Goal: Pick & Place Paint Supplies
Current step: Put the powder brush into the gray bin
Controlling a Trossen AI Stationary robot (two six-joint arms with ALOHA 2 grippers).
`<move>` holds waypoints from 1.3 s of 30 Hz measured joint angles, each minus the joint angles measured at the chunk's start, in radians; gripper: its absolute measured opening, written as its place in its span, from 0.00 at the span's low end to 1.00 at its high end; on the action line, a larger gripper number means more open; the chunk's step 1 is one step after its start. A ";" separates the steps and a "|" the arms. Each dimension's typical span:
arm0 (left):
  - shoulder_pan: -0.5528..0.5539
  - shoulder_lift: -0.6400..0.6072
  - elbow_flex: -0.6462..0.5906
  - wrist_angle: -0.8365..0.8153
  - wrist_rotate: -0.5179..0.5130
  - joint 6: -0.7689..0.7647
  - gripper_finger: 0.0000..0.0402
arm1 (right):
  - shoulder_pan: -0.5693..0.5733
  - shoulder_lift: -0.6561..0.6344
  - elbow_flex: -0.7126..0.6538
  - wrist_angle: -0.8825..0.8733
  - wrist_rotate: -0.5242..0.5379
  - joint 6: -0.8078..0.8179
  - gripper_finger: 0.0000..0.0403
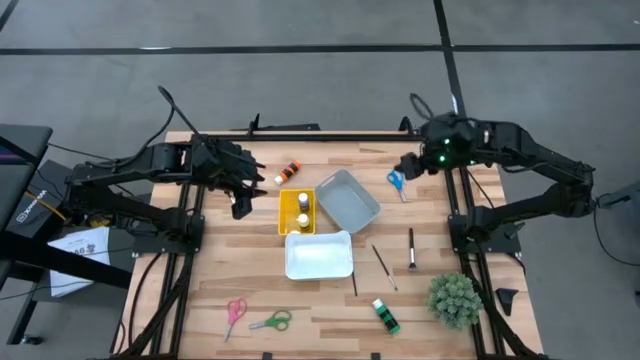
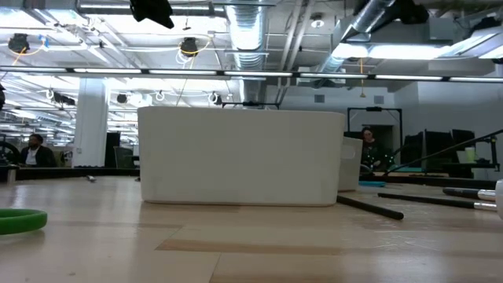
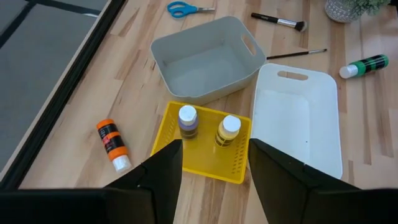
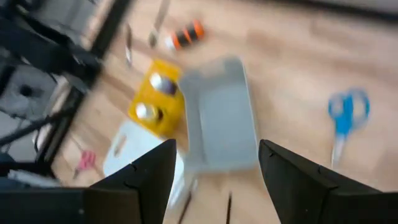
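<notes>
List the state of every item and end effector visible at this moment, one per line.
Left end effector: open, empty, above the yellow tray.
Right end effector: open, empty, near the blue scissors.
Yellow tray: holds two upright bottles.
Purple bottle: upright in tray.
Yellow bottle: upright in tray.
Grey bin: empty.
White bin: empty.
Orange bottle: lying on table.
Green bottle: lying on table.
Blue scissors: flat on table.

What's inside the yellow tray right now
Two upright paint bottles stand in the yellow tray: a purple bottle and a yellow bottle. The left gripper hides part of the tray's near edge.
</notes>
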 joint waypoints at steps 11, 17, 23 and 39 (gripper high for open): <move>0.000 0.000 0.000 0.000 -0.029 -0.003 0.44 | 0.195 0.170 -0.001 -0.217 -0.023 0.214 0.56; 0.000 0.000 0.000 0.000 -0.029 -0.029 0.44 | 0.297 0.309 -0.001 -0.272 -0.022 0.251 0.56; 0.000 0.000 0.001 0.000 -0.029 -0.029 0.44 | 0.386 0.364 -0.059 -0.278 -0.024 0.389 0.56; 0.000 0.000 0.001 0.025 -0.029 -0.027 0.44 | 0.566 0.232 -0.431 0.024 -0.097 0.814 0.43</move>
